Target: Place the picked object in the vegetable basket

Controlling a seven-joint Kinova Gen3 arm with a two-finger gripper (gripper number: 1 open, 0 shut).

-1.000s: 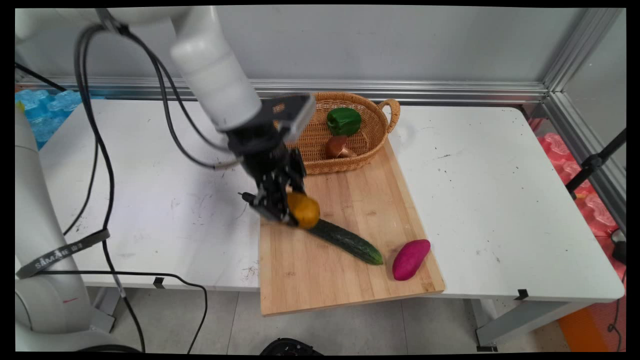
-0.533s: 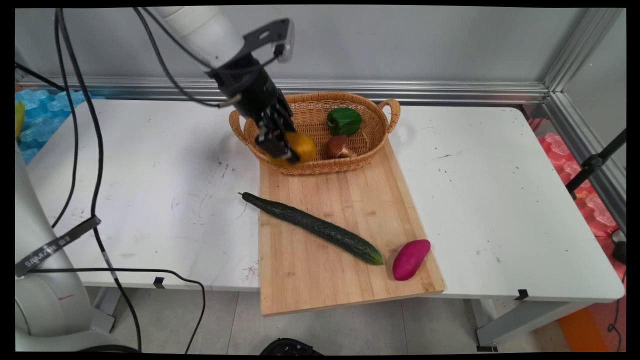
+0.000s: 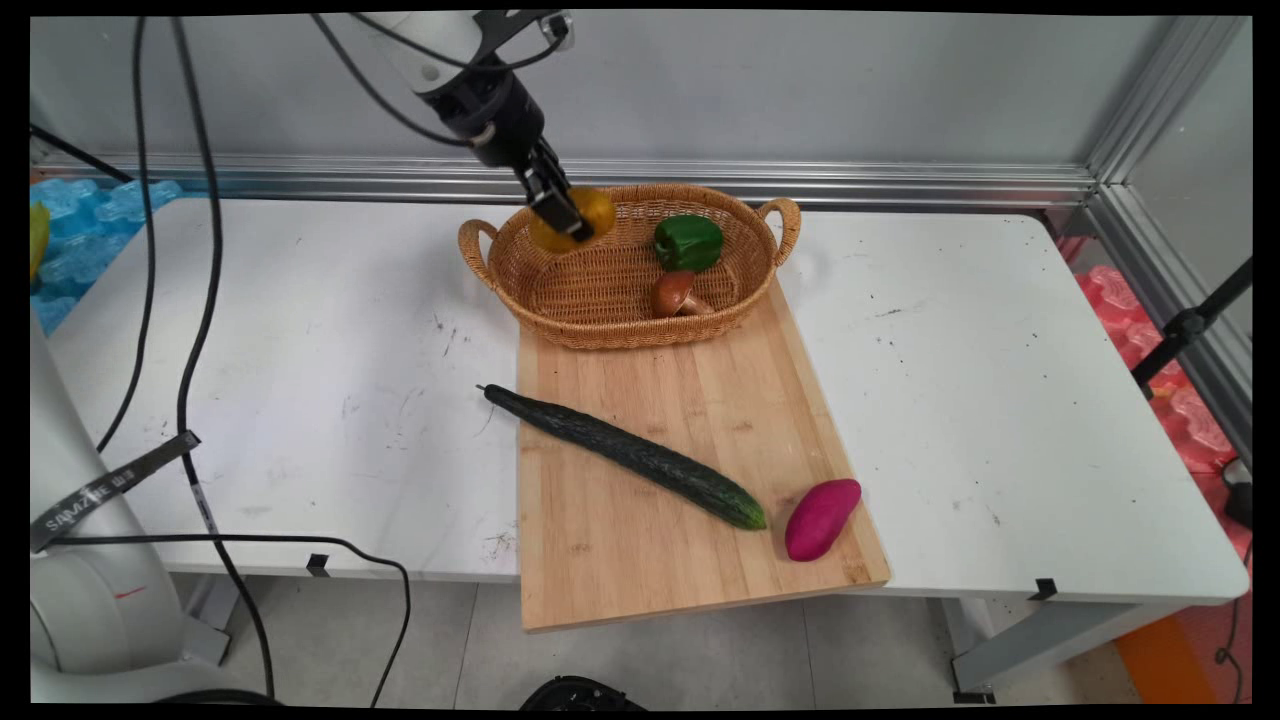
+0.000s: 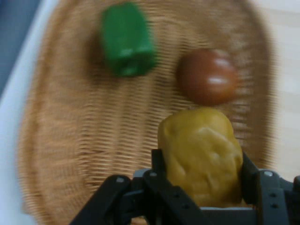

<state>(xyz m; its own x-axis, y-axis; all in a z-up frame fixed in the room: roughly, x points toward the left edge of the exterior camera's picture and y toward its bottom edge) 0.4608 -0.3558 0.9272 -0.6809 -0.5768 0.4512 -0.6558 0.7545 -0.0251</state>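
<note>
While the gripper (image 3: 562, 213) hangs above the left half of the wicker basket (image 3: 600, 300), its two black fingers (image 4: 158, 164) are closed on a yellow-orange potato (image 3: 583, 212), one against each flank as the hand view shows, so the potato (image 4: 201, 154) is clear of the basket floor and held in the air. Directly beneath and beyond it in the hand view lies the woven basket floor (image 4: 70, 140). Inside the basket, to the potato's right in the main view, a green bell pepper (image 3: 688, 242) sits toward the far wall, and a brown mushroom (image 3: 675, 293) lies nearer the front wall, cap to the left; the two are close together but whether they touch cannot be told. The hand view shows both the pepper (image 4: 126, 40) and the mushroom cap (image 4: 207, 77) apart from the held potato. The basket rests partly on the far end of a wooden cutting board (image 3: 690, 560) and partly on the white desk (image 3: 1000, 400). On the board, a long dark cucumber (image 3: 630, 458) lies diagonally, its stem end overhanging the board's left edge onto the desk. Just beside its lower right end, near the board's right edge, lies a purple sweet potato (image 3: 822, 518). Black cables (image 3: 190, 300) hang from the arm over the desk's left side.
</note>
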